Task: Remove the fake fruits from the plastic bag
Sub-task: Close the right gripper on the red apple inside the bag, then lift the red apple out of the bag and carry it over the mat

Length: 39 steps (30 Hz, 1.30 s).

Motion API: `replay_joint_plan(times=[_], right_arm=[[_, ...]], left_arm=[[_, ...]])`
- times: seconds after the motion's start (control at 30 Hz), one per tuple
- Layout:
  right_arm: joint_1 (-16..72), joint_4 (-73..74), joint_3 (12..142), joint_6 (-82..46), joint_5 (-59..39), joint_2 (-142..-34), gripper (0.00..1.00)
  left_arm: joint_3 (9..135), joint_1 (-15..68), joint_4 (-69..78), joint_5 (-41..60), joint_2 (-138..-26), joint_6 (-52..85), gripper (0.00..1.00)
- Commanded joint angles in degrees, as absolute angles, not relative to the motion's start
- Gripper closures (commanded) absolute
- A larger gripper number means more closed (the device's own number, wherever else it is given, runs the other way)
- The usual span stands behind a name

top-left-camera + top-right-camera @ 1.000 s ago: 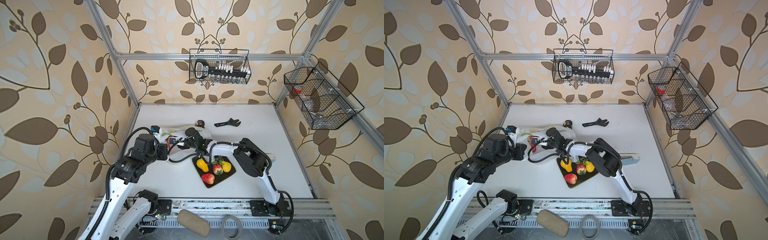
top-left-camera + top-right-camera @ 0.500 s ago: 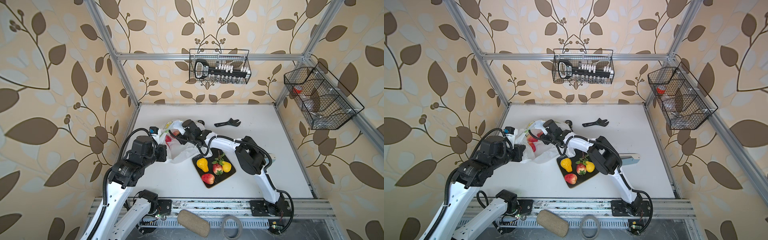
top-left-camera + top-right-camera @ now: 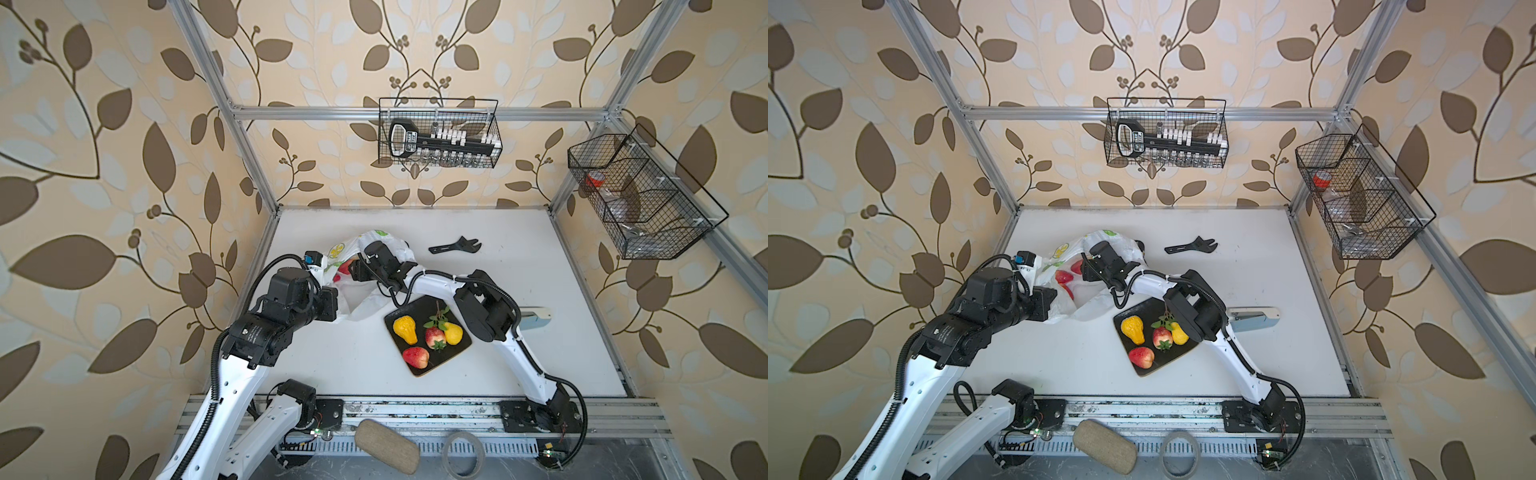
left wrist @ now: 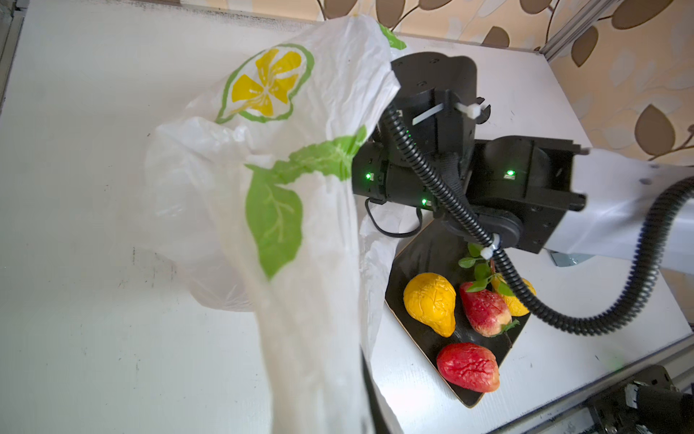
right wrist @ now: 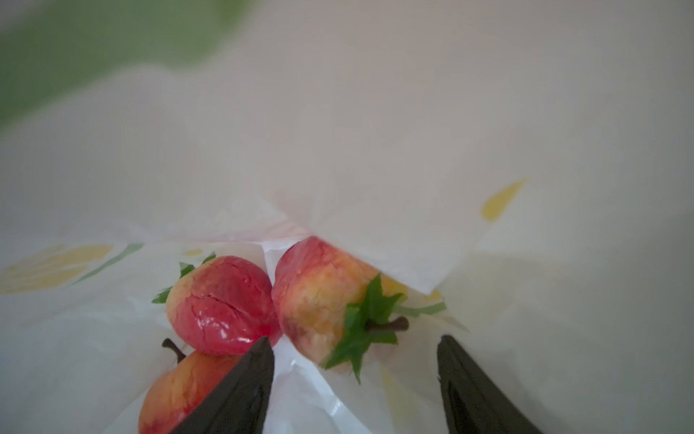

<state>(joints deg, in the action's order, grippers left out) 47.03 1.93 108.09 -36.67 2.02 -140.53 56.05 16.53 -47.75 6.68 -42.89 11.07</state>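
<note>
**Right claw spread inside the bag, fruit just ahead**

In both top views my right claw is pushed into the mouth of the plastic bag. Red fake fruits show through the film just past its tip. My left claw sits close beside it, clenched on the bag's near edge. Back along my right arm, well behind the claw, the black tray carries a pear, a strawberry, a lemon and a red fruit.

In the left wrist view my left claw is mostly hidden by the bag. The bag stretches away from it, and my right arm's wrist disappears under the film. The tray lies beside the bag.

In the right wrist view my right claw is released, its fingers apart with nothing clamped. A red-and-yellow fruit with a green leaf lies just ahead of the gap. It touches a glossy red fruit. A third fruit is partly hidden by one finger. White film surrounds the claw.
</note>
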Motion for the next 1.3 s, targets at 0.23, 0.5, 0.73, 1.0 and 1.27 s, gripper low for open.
replay_joint_plan(times=[0.23, 0.5, 0.73, 1.0, 1.27], right_arm=[[48.29, 5.7, 114.27, -44.09, 2.29, -145.48, 0.27], [48.58, 2.02, 119.53, -46.99, 6.57, -149.92, 0.23], [49.48, -2.88, 125.33, -46.92, 7.91, -154.33, 0.33], [49.31, 0.3, 120.23, -45.08, 7.08, -149.77, 0.58], [49.32, 8.5, 106.12, -39.34, 1.61, -136.93, 0.67]], left_arm=[[53.92, 16.69, -43.77, 12.09, -44.27, 12.06, 1.0], [54.38, 16.7, -42.81, 14.23, -44.58, 12.84, 1.0], [54.44, 16.71, -41.66, 14.64, -44.14, 14.27, 1.0], [52.22, 16.68, -40.92, 7.19, -43.08, 21.25, 1.0], [52.21, 16.7, -42.58, -2.49, -41.4, 28.88, 1.0]])
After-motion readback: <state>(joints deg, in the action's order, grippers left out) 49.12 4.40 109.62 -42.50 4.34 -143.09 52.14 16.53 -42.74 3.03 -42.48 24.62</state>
